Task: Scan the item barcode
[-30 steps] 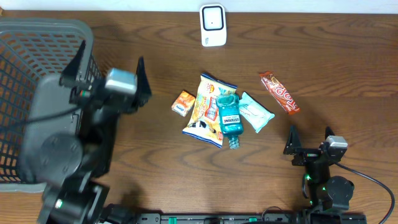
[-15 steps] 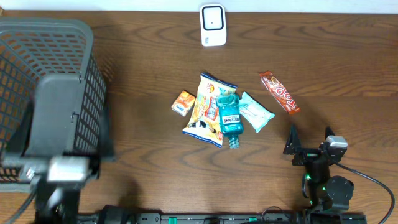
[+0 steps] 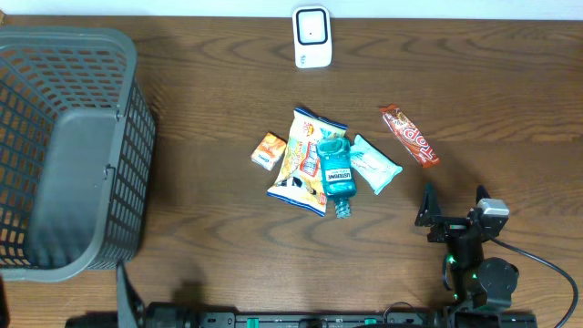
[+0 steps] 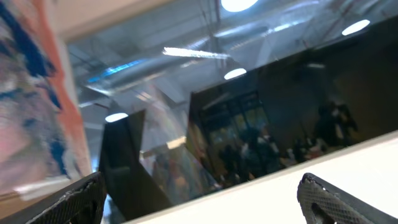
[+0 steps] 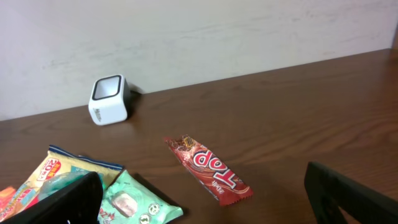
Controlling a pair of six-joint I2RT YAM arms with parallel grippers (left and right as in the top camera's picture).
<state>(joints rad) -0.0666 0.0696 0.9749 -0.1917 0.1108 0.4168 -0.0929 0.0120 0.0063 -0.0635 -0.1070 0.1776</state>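
A white barcode scanner (image 3: 311, 36) stands at the table's far edge; it also shows as the scanner (image 5: 109, 99) in the right wrist view. The items lie mid-table: an orange box (image 3: 268, 151), a chips bag (image 3: 301, 155), a teal mouthwash bottle (image 3: 334, 173) on the bag, a mint wipes pack (image 3: 374, 165) and a red candy bar (image 3: 409, 135). My right gripper (image 3: 454, 205) rests open near the front right edge, short of the candy bar (image 5: 209, 169). My left gripper (image 4: 200, 196) is open and empty, and its camera points up at ceiling lights and windows.
A large grey mesh basket (image 3: 127, 118) fills the table's left side. Only a dark sliver of the left arm (image 3: 123, 293) shows at the front edge. A pale wall rises right behind the scanner.
The left arm swung from above the basket back toward the front edge and is almost out of the overhead view. The right arm and the items have not moved.
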